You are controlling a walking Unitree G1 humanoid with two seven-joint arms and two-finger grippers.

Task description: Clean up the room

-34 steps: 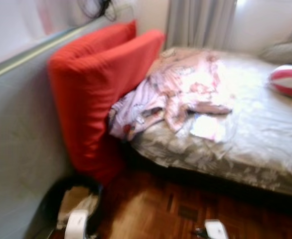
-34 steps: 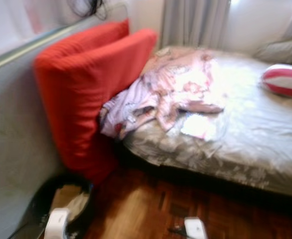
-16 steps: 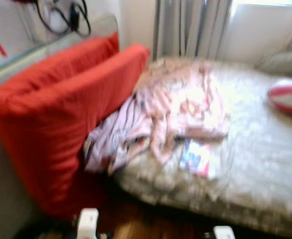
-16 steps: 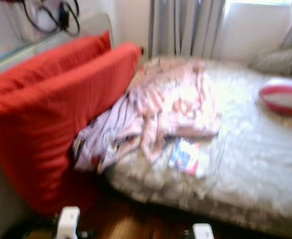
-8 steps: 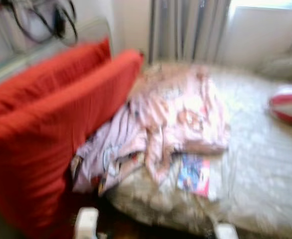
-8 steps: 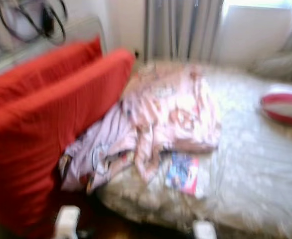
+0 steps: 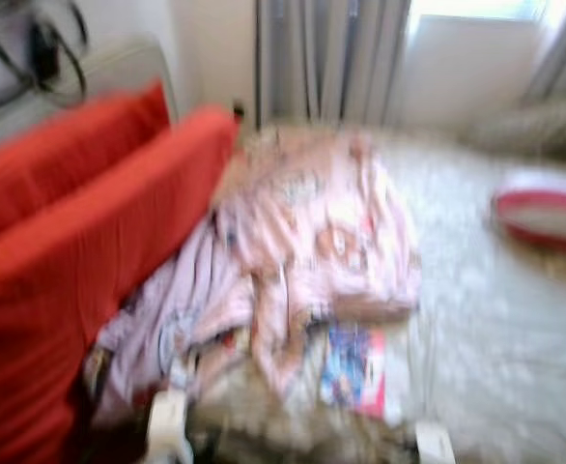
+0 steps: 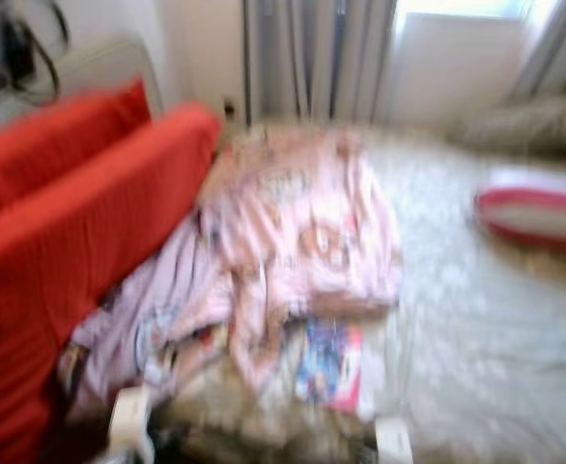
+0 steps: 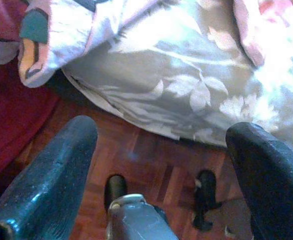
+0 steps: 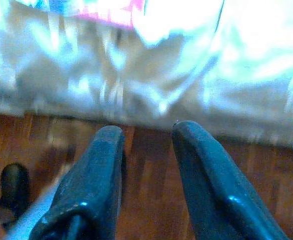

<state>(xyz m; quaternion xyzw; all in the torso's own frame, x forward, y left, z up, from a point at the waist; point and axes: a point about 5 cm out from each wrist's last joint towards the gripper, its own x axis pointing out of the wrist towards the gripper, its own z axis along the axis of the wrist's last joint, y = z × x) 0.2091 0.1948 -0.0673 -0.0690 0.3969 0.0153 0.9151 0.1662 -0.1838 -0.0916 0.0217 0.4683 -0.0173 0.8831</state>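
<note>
I am looking at a bedroom through a blurred head camera: a bed (image 7: 495,329) covered in a grey sheet with a pale leaf print runs across the middle and right of the frame, grey curtains (image 7: 331,58) hang at the top centre, and a wood parquet floor (image 9: 151,165) shows under the mattress edge in the wrist views. Two big red cushions (image 7: 80,251) lean along the left side.

The things I judge need tidying lie on the bed. A crumpled heap of pink and lilac blanket (image 7: 302,242) sits centre-left, one end spilling toward the cushions and over the mattress edge. It looks soft, light and limp, so I expect it to sag and trail; I would pinch a thick fold near the top of the heap rather than a loose corner. Just below it, lower centre, lies a flat blue and pink booklet (image 7: 355,367), thin and probably slippery on the sheet, best taken by its near edge. A red and white striped cushion (image 7: 544,213) rests at the right.

My left gripper (image 9: 161,165) hangs low by the bed's edge with its fingers spread wide, holding nothing. My right gripper (image 10: 146,165) is also low over the floor before the mattress, fingers only slightly apart and empty.
</note>
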